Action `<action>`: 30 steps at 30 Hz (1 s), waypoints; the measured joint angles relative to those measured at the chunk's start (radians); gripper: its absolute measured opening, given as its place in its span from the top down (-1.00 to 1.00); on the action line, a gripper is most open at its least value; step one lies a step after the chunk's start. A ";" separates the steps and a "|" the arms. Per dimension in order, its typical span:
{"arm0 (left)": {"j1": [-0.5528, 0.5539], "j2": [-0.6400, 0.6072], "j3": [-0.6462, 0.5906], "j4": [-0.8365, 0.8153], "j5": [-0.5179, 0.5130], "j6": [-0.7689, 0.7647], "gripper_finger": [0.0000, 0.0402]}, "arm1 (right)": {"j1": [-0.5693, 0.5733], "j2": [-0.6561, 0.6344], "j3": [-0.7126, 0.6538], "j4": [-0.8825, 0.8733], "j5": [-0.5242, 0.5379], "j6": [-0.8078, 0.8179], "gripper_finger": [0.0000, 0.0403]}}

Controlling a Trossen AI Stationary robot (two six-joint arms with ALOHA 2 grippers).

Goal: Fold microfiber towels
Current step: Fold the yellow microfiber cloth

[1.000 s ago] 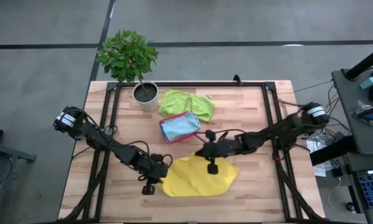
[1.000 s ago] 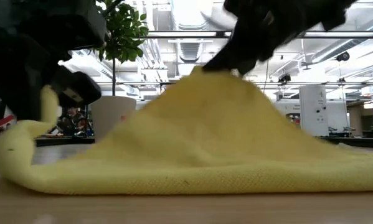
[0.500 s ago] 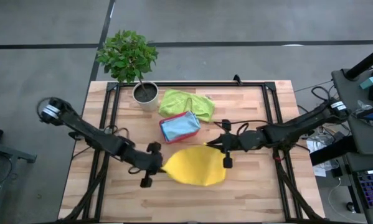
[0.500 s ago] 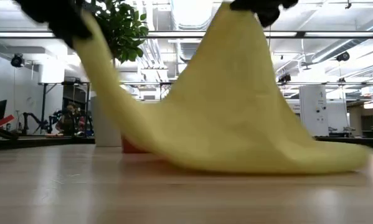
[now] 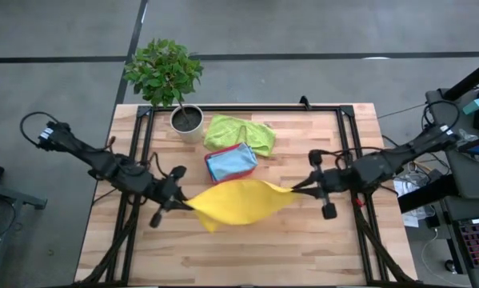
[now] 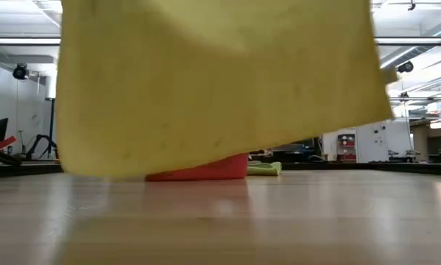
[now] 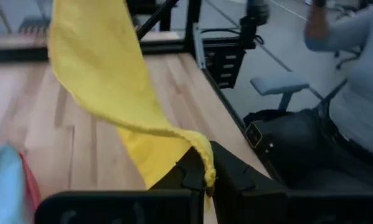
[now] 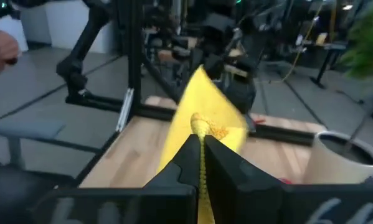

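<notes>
I have the yellow towel (image 5: 235,205) stretched in the air, left pincer (image 5: 181,203) and right pincer (image 5: 301,187) each clenched on a corner. My worry: pulling wider could tear an edge free and drop it crumpled onto the table (image 5: 319,248).

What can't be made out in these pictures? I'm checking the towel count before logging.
- Low view: the lifted yellow towel hides both arms and most of the pink tray.
- High view: what lies under the blue towel in the tray is hidden.
- Grey towel and second yellow towel: in no view.

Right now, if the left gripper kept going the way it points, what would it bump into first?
Probably the right gripper. The left gripper points along the stretched yellow towel toward it; their exact heights are unclear.
</notes>
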 joint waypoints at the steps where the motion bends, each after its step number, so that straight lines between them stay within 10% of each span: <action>1: 0.000 -0.012 -0.003 0.000 0.003 0.037 1.00 | 0.005 -0.012 0.000 -0.005 0.023 -0.004 0.96; 16: 0.144 -0.084 0.034 -0.149 -0.091 0.182 1.00 | 0.003 -0.020 0.001 -0.136 0.306 -0.134 0.96; 30: 0.055 0.093 -0.066 -0.115 0.049 -0.127 1.00 | 0.037 0.064 -0.108 -0.233 -0.152 0.253 0.96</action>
